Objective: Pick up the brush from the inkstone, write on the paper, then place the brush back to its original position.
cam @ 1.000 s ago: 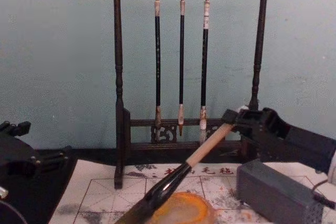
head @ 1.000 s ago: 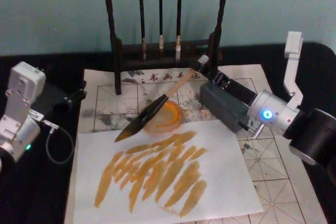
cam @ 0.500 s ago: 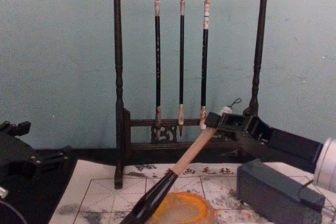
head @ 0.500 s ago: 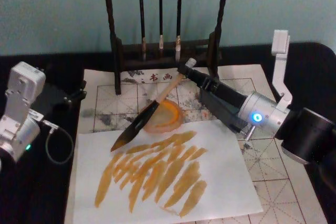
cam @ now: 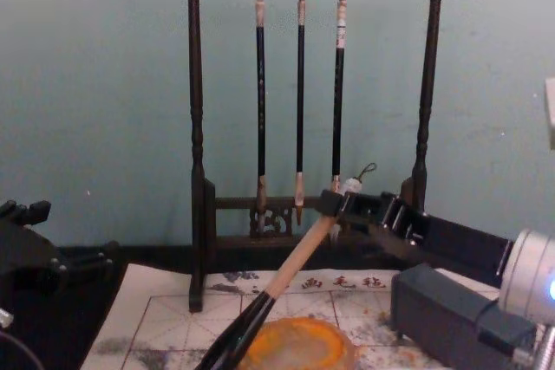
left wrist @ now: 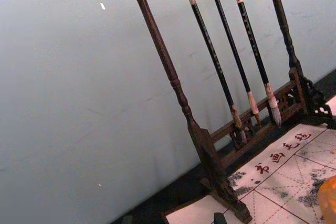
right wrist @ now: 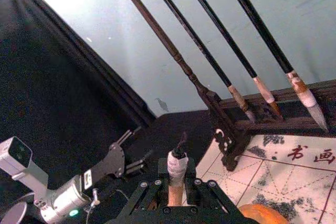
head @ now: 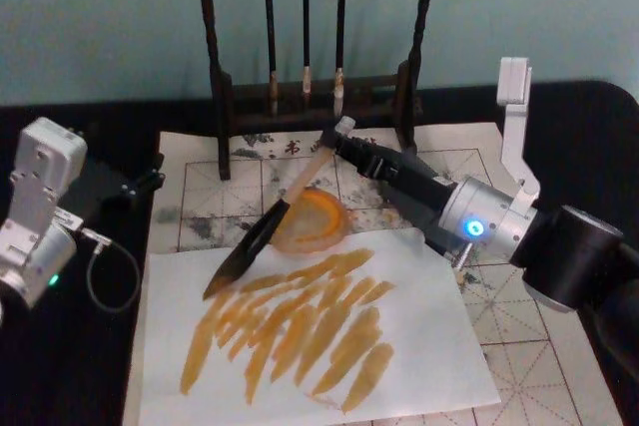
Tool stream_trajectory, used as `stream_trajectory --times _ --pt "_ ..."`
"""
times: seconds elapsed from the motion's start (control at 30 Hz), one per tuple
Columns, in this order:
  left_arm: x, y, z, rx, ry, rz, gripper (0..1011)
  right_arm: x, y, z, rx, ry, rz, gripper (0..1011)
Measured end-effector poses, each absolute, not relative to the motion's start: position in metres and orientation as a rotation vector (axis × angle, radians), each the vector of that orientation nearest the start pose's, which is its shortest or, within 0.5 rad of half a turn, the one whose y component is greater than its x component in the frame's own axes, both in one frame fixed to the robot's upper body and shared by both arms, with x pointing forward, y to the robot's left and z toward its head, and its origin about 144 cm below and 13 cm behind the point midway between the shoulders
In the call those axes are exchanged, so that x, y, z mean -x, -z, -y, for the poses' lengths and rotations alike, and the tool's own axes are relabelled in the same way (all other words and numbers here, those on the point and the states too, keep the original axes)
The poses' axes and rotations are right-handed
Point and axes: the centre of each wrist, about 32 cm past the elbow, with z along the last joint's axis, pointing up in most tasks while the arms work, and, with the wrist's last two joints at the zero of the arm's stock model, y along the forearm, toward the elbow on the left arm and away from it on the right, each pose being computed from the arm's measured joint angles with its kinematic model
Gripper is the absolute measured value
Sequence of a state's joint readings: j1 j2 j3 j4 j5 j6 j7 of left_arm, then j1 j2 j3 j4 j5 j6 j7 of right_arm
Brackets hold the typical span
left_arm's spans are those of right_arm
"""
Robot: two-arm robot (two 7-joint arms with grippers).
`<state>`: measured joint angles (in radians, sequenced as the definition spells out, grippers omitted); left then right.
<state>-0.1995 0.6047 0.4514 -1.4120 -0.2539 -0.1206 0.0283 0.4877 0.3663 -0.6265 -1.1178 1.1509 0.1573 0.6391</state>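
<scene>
In the chest view the brush (cam: 295,259) runs off the bottom edge, so its bristles are cut off there, and the inkstone (cam: 303,327) shows little more than its far rim. The grey block (cam: 451,318) is plain in that view, but in the head view the right arm covers most of it. Whether the bristle tip touches the sheet under it cannot be told. The left end effector (head: 150,179) sits at the left on the black counter (head: 100,117), well apart from the brush, and it is open.

The brush has a pale wooden handle, a glossy black ferrule, dark bristles tapering to a point and a whitish end cap with a cord loop (right wrist: 182,142). The inkstone is a shallow round orange-amber dish. The paper (head: 200,202) is whitish with red grid lines, a row of red characters and grey smudges. A plain white sheet (head: 429,336) lies over its near part, crossed by slanting orange-brown strokes (head: 300,326). Behind stands a dark wooden rack (cam: 197,127) with 3 thin dark-handled brushes (cam: 300,93) hanging from it.

The right end effector (head: 344,139) is clamped on the top of the handle, just under the end cap, in front of the rack and above the row of characters. From there the brush slants down toward the robot's left, crosses the left rim of the inkstone, and ends with its tip over the upper left part of the white sheet.
</scene>
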Motion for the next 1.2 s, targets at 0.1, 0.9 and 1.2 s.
stream_trajectory --times 0.1,0.9,1.2 --pt "-0.4886 -1.1398 -0.3097 -0.304 -1.248 0.285 1001 -0.5592 -1.1353 0.2217 -0.263 0.568 -0.616 195" --pt "-0.4886 -1.1398 -0.3097 -0.304 -1.248 0.285 1001 -0.5599 -1.1329 0.2215 -0.243 0.584 -0.588 195" --pt "-0.4886 -1.1398 -0.3097 -0.304 -1.248 0.285 1001 -0.5615 -1.1333 0.2243 -0.232 0.598 -0.582 195"
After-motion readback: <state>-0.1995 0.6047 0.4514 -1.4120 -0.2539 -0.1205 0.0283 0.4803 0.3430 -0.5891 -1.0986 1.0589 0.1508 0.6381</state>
